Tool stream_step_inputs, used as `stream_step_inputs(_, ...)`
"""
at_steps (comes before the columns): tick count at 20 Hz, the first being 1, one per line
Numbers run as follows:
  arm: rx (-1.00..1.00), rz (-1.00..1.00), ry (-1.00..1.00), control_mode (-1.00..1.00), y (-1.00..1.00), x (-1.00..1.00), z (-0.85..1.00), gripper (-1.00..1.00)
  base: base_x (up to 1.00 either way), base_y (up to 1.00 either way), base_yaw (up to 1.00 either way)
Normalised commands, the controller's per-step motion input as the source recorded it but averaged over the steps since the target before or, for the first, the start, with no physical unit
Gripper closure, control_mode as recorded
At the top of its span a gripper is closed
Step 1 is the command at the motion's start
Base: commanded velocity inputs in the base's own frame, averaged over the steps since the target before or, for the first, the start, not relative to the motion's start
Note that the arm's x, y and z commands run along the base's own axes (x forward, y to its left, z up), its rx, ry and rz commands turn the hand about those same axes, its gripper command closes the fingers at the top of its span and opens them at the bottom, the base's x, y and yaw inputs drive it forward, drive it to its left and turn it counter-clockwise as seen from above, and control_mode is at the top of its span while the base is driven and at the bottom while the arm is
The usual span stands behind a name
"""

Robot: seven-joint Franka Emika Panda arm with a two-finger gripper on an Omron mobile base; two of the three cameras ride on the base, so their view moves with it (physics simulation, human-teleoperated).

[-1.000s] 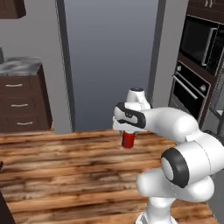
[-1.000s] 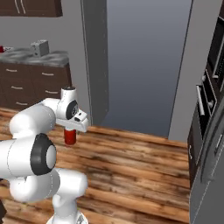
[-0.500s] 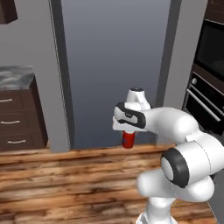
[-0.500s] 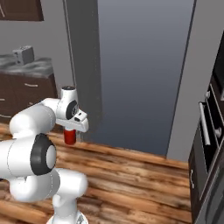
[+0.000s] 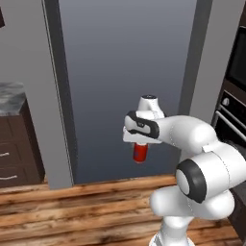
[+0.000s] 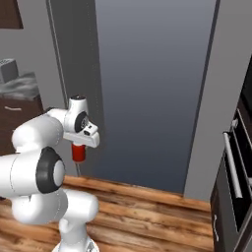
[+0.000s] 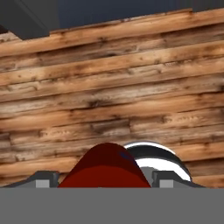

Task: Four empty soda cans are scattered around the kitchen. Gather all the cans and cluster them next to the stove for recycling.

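Left base view: the hand (image 5: 140, 142) hangs in front of a tall grey panel (image 5: 125, 72), clenched on a red soda can (image 5: 140, 152) that hangs straight down below it, clear of the wooden floor (image 5: 72, 211). Off to the hand's far side sits a marble-topped table (image 5: 10, 93) over dark drawers; on the other side stands a built-in oven (image 5: 230, 129).

Right base view: the same soda can (image 6: 78, 152) shows upright beneath the hand (image 6: 78, 145), the jaws closed on its upper part, with the grey panel (image 6: 152, 83) behind and the oven's handle (image 6: 232, 165) well apart.

Hand view: the soda can (image 7: 107, 168) juts out between the two fingertips (image 7: 43, 179), and the floor planks (image 7: 113, 87) lie beyond it.

Judgement: this is the carrying leg toward the stove. Carrying well means holding the can vertical, keeping the grasp firm, and staying clear of the panel and the oven front.
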Motion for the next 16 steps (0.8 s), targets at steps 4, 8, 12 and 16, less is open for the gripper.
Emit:
stream_step_inputs(4,0.0,0.0,0.0,1.0,0.0,0.0,0.0,1.0,0.18,0.61,-0.15)
stream_step_inputs(8,0.0,0.0,0.0,1.0,0.0,0.0,0.0,1.0,0.47,0.53,-0.14)
stream_step_inputs(12,0.0,0.0,0.0,1.0,0.0,0.0,0.0,1.0,0.33,0.48,-0.09)
stream_step_inputs(16,0.0,0.0,0.0,1.0,0.0,0.0,0.0,1.0,0.23,0.7,-0.11)
